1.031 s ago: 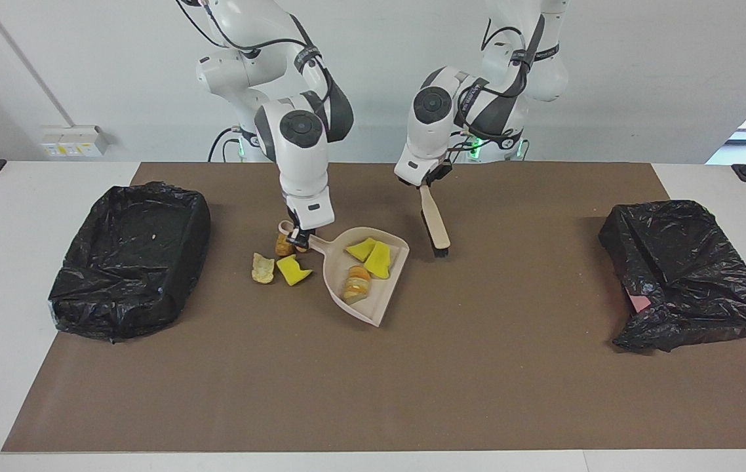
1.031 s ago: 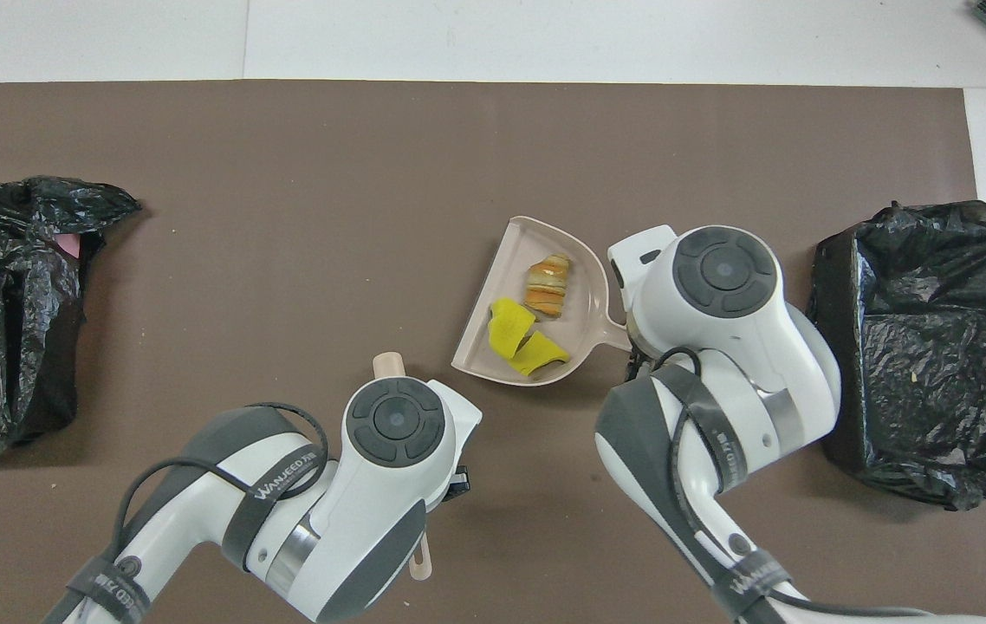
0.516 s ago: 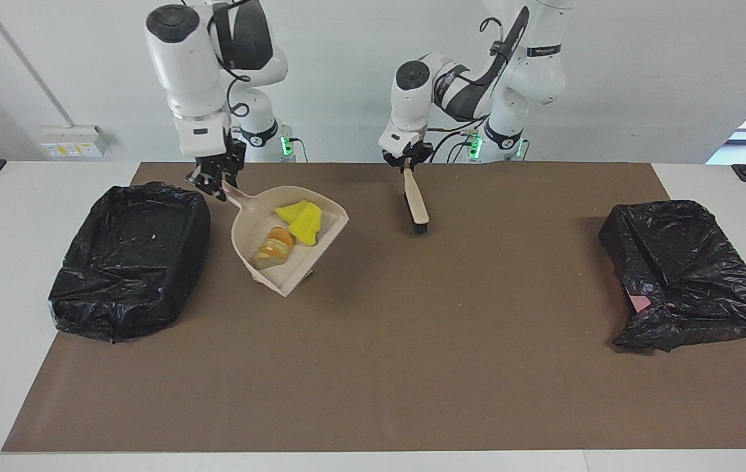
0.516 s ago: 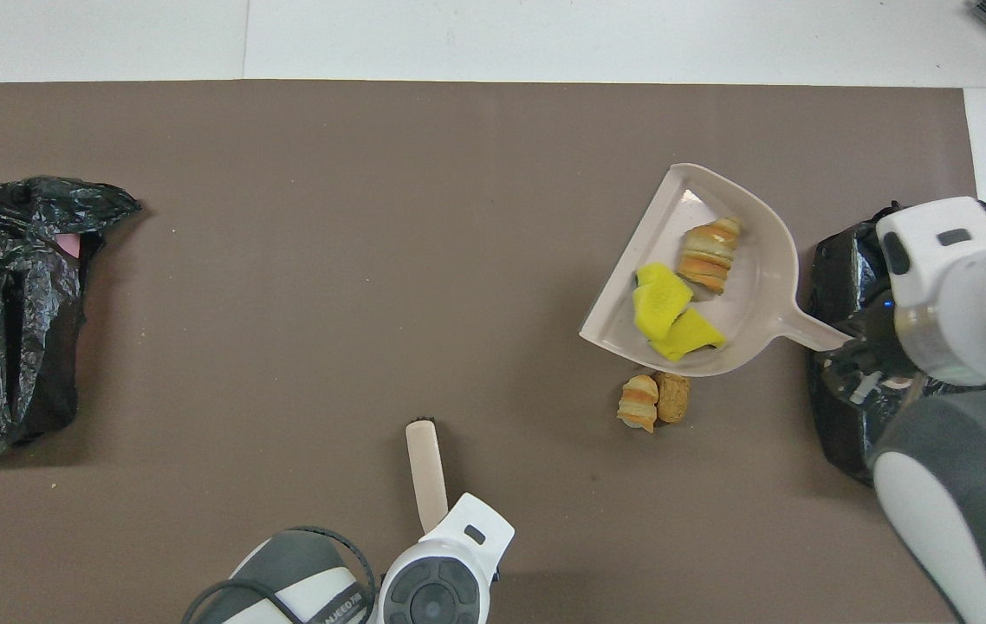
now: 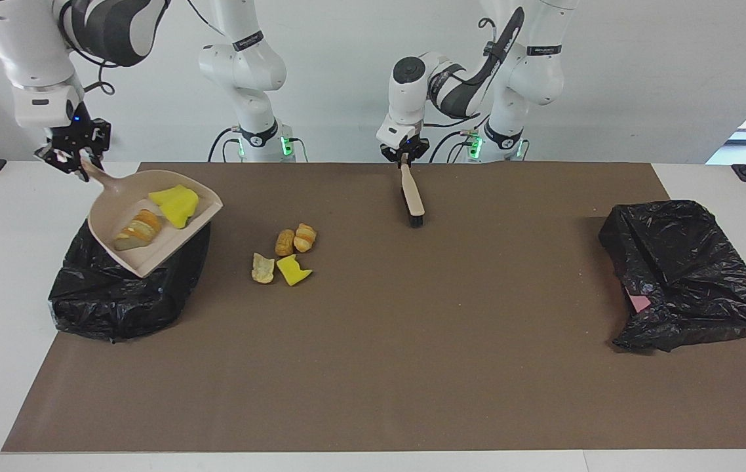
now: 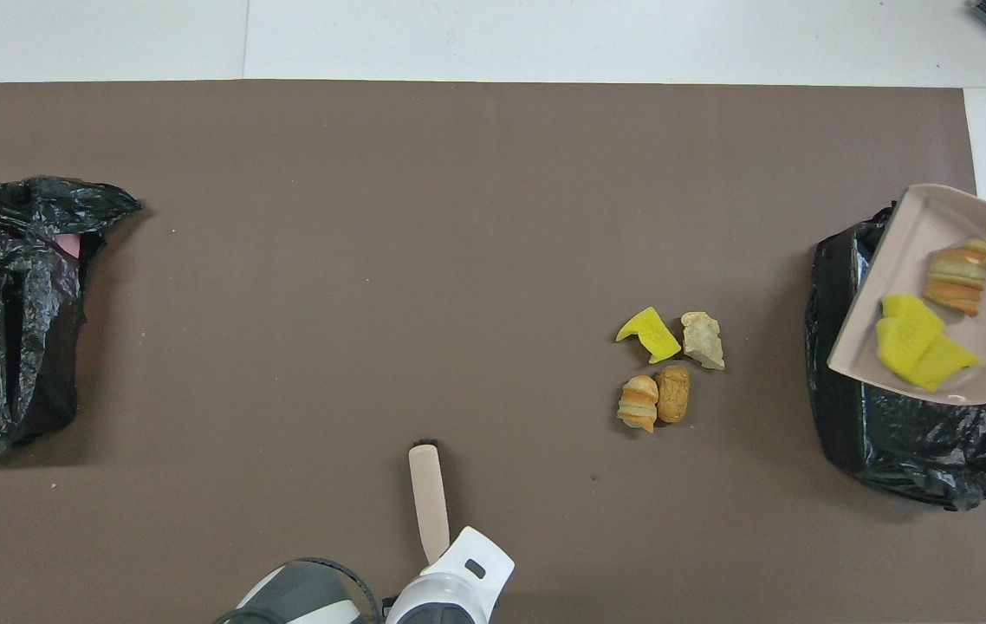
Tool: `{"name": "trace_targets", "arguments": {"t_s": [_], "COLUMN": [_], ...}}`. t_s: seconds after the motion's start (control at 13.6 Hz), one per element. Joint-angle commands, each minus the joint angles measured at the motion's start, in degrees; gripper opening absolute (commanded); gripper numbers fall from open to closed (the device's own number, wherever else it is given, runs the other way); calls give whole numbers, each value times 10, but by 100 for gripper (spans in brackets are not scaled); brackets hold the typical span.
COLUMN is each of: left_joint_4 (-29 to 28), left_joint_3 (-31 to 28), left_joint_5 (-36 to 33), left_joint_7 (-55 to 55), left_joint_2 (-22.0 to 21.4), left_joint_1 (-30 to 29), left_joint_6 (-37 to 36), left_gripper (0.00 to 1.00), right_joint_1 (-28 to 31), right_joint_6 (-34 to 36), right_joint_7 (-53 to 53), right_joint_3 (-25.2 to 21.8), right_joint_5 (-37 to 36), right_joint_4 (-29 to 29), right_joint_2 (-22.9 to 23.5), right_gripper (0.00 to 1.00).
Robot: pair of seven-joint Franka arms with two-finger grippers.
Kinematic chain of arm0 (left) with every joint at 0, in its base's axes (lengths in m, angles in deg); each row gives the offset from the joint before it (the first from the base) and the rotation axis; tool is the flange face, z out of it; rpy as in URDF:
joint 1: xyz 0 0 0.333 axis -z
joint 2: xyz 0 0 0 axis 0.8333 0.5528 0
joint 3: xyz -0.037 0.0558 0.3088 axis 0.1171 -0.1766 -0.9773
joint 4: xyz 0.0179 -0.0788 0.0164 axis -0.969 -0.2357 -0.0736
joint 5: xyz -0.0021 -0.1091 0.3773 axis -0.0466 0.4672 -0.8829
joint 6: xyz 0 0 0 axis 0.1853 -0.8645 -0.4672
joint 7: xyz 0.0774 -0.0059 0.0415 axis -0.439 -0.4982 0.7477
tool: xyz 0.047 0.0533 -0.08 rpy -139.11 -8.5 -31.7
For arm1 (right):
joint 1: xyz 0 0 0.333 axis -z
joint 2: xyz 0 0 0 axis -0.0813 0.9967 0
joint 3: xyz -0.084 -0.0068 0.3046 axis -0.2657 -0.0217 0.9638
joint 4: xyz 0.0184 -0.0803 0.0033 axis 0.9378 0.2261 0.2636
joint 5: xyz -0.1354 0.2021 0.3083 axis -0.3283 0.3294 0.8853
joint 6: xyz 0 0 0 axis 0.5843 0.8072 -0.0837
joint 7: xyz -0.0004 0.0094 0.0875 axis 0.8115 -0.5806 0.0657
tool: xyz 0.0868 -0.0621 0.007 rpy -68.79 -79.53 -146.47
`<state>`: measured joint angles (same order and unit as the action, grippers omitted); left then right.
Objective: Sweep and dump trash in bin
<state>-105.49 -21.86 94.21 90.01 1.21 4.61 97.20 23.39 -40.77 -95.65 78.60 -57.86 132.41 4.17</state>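
Trash point(image 5: 284, 255): four scraps lie loose mid-mat; three ride in the dustpan point(image 5: 111, 210), which the right gripper point(image 5: 75, 157) clamps by its handle, raised over the bin point(image 5: 117, 295) at the right arm's end. Left gripper point(image 5: 404, 154) grips the brush point(image 5: 412, 196), bristles down near the robots.

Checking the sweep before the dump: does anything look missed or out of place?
Yes. Four scraps lie loose on the brown mat, though the right tool already holds the dustpan, carrying only three pieces, over the black-lined bin. The left tool holds the brush away from them.
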Motion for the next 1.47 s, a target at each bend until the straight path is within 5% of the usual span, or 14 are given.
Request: {"name": "trace_targets", "arguments": {"t_s": [0.0, 0.22, 0.44, 0.66, 0.88, 1.18, 1.4], "left_joint_4": [-20, -17, 18, 92, 224, 342, 416], "left_joint_3": [-8, -9, -10, -12, -12, -15, -15], "left_joint_5": [-10, -9, -9, -19, -26, -27, -27], "left_joint_7": [-17, -62, -82, -139, -209, -328, -417], "left_joint_2": [-16, -13, 12, 39, 87, 84, 83], "left_joint_1": [4, 1, -22, -76, -151, -248, -316], "left_joint_6": [12, 8, 3, -19, -93, -174, -248], "left_gripper": [2, 35, 100, 100, 100, 100, 100], "right_joint_1": [65, 75, 82, 116, 112, 105, 35], "right_joint_6": [-67, -102, -148, -172, -172, -185, -148], "right_joint_7": [-80, -147, -262, -316, -313, -298, -164], "right_joint_3": [8, 8, 8, 5, 4, 5, 5], "right_joint_5": [-34, -126, -145, -149, -149, -170, -290], "right_joint_4": [7, 7, 13, 12, 12, 17, 36], "right_joint_2": [23, 36, 36, 36, 36, 36, 29], "right_gripper": [0, 0, 0, 0, 0, 0, 0]}}
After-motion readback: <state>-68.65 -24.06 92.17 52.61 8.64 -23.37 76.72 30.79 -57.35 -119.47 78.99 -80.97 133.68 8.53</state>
